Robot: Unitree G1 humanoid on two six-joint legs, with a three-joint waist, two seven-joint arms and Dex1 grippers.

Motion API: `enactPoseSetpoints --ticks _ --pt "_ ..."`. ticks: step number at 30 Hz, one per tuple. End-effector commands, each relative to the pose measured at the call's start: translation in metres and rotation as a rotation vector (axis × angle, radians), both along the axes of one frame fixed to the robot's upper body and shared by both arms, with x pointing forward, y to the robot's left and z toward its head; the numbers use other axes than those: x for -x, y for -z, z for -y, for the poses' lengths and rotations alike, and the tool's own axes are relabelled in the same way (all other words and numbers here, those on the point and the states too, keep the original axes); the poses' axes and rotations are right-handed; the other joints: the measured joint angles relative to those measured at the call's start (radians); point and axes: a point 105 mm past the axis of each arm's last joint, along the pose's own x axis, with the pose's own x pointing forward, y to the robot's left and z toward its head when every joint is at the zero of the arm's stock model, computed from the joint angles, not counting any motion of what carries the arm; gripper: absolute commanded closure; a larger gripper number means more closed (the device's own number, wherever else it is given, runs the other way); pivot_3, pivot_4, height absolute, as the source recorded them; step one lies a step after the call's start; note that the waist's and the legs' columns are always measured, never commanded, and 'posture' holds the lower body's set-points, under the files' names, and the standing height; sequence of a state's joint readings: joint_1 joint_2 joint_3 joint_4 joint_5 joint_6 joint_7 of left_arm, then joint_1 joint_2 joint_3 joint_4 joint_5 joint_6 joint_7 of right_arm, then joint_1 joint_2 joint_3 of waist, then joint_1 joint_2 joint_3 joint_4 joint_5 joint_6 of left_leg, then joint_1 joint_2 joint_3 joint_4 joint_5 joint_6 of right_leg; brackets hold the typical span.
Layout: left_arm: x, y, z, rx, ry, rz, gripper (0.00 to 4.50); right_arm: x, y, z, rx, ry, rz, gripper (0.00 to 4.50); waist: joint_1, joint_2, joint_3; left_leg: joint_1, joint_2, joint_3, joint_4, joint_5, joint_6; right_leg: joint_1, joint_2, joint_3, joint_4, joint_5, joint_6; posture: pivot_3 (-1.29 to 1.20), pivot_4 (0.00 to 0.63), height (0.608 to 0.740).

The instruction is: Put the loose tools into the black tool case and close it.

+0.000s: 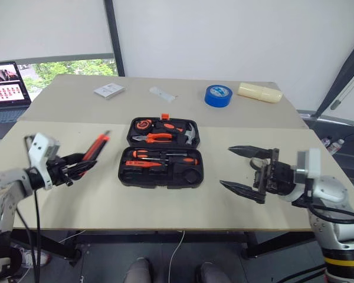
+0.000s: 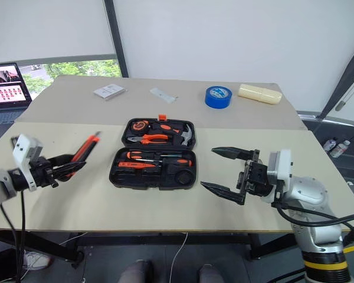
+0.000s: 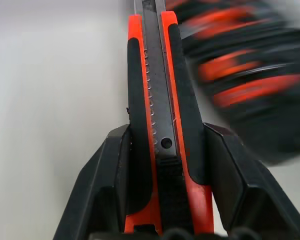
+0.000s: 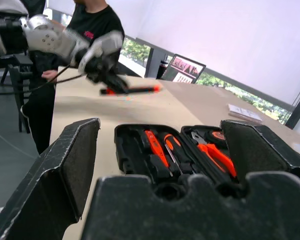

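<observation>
The left tool [image 1: 76, 163] clamps the black-and-orange utility knife [image 1: 95, 147], held above the tabletop [image 1: 94, 200] left of the black tool case [image 1: 161, 152]; the right tool [image 1: 243, 168] hangs with fingers spread wide, holding nothing, right of the case; the case lies open, two screwdrivers [image 1: 162, 158] already seated inside; beyond it rest a blue tape roll [image 1: 218, 95], a cream cylinder [image 1: 259, 92] and a laptop [image 1: 7, 89] far left; nothing stands between knife and case.
</observation>
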State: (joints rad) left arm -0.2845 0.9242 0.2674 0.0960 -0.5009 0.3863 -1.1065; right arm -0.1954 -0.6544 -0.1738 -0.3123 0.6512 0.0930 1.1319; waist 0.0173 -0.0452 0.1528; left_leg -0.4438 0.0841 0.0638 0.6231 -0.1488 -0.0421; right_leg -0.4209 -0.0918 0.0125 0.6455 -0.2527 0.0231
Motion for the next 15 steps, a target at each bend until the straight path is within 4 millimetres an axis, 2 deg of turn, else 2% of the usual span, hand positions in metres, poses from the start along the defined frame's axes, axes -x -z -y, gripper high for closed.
enactPoseSetpoints --ticks 1,3,4,7,9,12,15 --pt "0.010 0.006 0.043 -0.243 0.399 0.057 2.76 0.009 -0.007 0.010 0.059 0.006 0.018 0.00 0.001 0.001 0.000 0.000 0.000 0.001 0.000 0.000 0.000 0.000 0.000 0.000 -0.001 0.000 0.000 0.00 0.150 0.740" --pt "-0.002 0.010 0.061 -0.334 0.503 0.087 2.76 0.010 -0.005 0.016 0.091 0.029 0.006 0.00 0.005 0.001 0.000 0.000 0.000 0.001 0.001 0.000 0.001 0.000 0.001 0.001 0.000 0.000 0.001 0.00 0.150 0.740" --pt "-0.006 0.010 0.067 -0.352 0.531 0.105 2.76 0.010 -0.005 0.018 0.096 0.036 0.003 0.00 0.006 0.001 0.000 -0.001 0.000 0.000 0.001 0.004 0.006 0.000 0.002 0.001 0.000 0.000 0.001 0.00 0.150 0.740" --pt "-0.034 0.019 0.092 -0.471 0.575 0.154 2.76 0.010 -0.003 0.019 0.105 0.065 0.005 0.00 0.008 0.001 0.000 -0.002 0.000 -0.001 0.004 0.006 0.009 0.001 0.003 0.001 0.000 0.001 0.004 0.00 0.150 0.740" --pt "-0.044 0.029 0.098 -0.585 0.617 0.180 2.76 0.012 -0.003 0.017 0.100 0.071 0.004 0.00 0.008 0.001 0.000 -0.004 0.000 -0.002 0.005 0.006 0.010 0.001 0.003 0.002 0.000 0.003 0.016 0.00 0.150 0.740" --pt "-0.056 0.031 0.112 -0.575 0.631 0.197 2.76 0.016 -0.001 0.015 0.097 0.079 -0.002 0.00 -0.002 0.000 0.000 -0.004 -0.001 -0.001 0.005 0.006 0.011 0.001 0.003 0.004 -0.001 0.004 0.016 0.00 0.150 0.740" --pt "-0.054 0.040 0.112 -0.648 0.703 0.185 2.76 0.019 -0.001 0.017 0.093 0.096 -0.003 0.00 -0.008 0.000 0.000 -0.006 -0.001 -0.002 0.005 0.006 0.012 -0.001 0.003 0.003 -0.001 0.004 0.016 0.00 0.150 0.740"
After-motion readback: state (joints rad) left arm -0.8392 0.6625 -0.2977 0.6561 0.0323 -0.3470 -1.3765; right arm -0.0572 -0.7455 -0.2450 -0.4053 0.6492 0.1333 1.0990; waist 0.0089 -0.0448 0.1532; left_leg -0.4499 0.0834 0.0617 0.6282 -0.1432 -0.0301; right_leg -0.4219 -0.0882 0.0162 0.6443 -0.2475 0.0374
